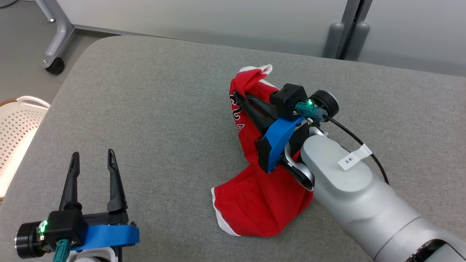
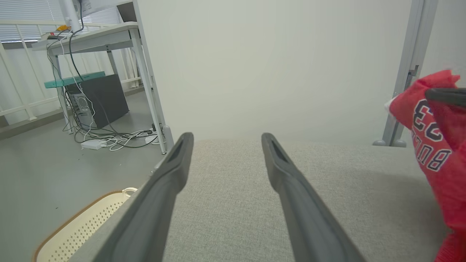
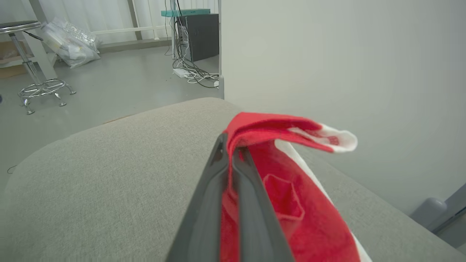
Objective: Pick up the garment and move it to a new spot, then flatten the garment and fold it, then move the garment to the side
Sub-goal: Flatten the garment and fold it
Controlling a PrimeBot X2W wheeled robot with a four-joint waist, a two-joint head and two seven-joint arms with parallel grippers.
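Grey padded worktop (image 1: 153, 109) carries a red-and-white basketball jersey (image 1: 255, 203) right of centre. The right hand (image 1: 242, 95) pinches only its raised top fold, so dragging cloth may pull free. The left hand (image 1: 93, 153), released, hovers near the front-left corner.

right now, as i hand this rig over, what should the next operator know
Right gripper: shut on an upper edge of the red garment, holding that part raised off the grey padded surface. The garment's lower part lies crumpled on the surface.
Left gripper: open, holding nothing, over the surface's front left, apart from the garment.
Done: garment grasped and partly lifted.
Left: carry it to a new spot, flatten it, fold it, move it to the side.
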